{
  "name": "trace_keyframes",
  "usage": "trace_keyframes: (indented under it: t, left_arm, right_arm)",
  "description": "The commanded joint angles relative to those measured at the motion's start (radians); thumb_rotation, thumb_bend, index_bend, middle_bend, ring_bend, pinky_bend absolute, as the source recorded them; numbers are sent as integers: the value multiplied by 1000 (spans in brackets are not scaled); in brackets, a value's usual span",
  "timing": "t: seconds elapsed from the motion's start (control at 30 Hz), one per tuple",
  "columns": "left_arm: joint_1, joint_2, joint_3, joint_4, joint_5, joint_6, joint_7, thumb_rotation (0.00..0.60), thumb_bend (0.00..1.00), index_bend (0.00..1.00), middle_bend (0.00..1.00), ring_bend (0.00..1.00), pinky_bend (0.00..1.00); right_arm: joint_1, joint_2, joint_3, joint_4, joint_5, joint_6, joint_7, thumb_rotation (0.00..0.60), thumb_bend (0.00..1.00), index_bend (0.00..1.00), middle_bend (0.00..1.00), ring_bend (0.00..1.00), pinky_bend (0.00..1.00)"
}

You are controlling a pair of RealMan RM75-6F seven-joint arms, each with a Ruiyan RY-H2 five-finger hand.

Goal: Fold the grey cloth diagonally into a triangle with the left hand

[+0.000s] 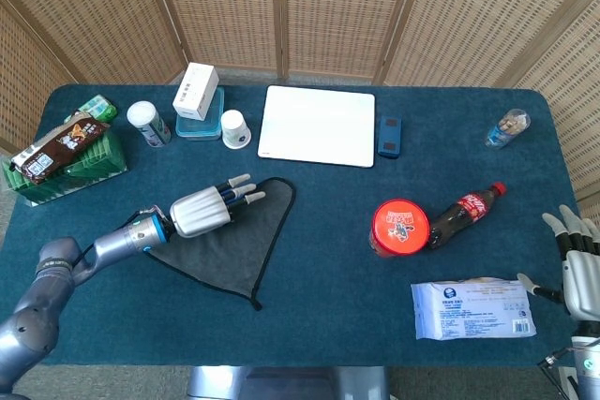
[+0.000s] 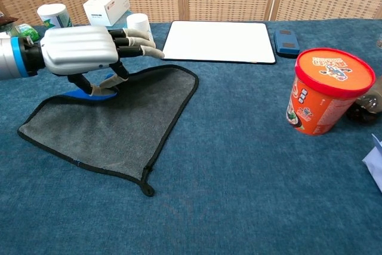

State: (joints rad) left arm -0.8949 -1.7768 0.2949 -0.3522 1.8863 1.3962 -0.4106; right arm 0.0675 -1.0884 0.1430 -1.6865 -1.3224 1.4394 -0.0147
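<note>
The left hand pinches the grey cloth by its far-left corner, lifted off the bench; only the chest view shows this pinch. At four o'clock in the head view, the right hand hangs with fingers spread, holding nothing.

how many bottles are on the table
2. A cola bottle lies on its side right of the orange tub, touching it. A small clear bottle lies near the far right corner. The items at far left are too unclear to call.
</note>
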Motion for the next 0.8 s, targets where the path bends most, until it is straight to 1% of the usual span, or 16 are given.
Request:
trace_keyframes:
  t: [0.03, 0.1, 0.17, 0.3, 0.47, 0.67, 0.8]
  left_arm:
    - [-3, 24, 10, -36, 16, 23, 6, 600, 458, 750, 0, 0, 58]
    - [-5, 42, 15, -73, 25, 42, 9, 600, 458, 751, 0, 0, 59]
    - [-10, 70, 22, -138, 38, 53, 17, 600, 458, 751, 0, 0, 59]
    - [-30, 128, 39, -262, 66, 42, 54, 600, 458, 751, 0, 0, 60]
    - [-61, 198, 74, -386, 128, 29, 131, 600, 458, 750, 0, 0, 60]
    - [-101, 270, 77, -558, 158, -23, 199, 600, 458, 750, 0, 0, 63]
    - [-125, 295, 86, -633, 190, -63, 237, 600, 458, 750, 0, 0, 60]
  right_arm:
    - [0, 0, -1, -2, -2, 0, -1, 600, 0, 127, 0, 0, 0]
    - [1, 0, -3, -4, -5, 0, -3, 600, 0, 127, 0, 0, 0]
    - [0, 1, -4, -8, -9, 2, -1, 600, 0, 127, 0, 0, 0]
    - [-2, 3, -5, -11, -12, 8, -1, 600, 0, 127, 0, 0, 0]
    - [-3, 4, -7, -14, -18, 10, 0, 600, 0, 126, 0, 0, 0]
    - [-2, 4, -10, -17, -23, 10, -2, 600, 0, 127, 0, 0, 0]
    - [-2, 3, -12, -18, -27, 11, -1, 600, 0, 126, 0, 0, 0]
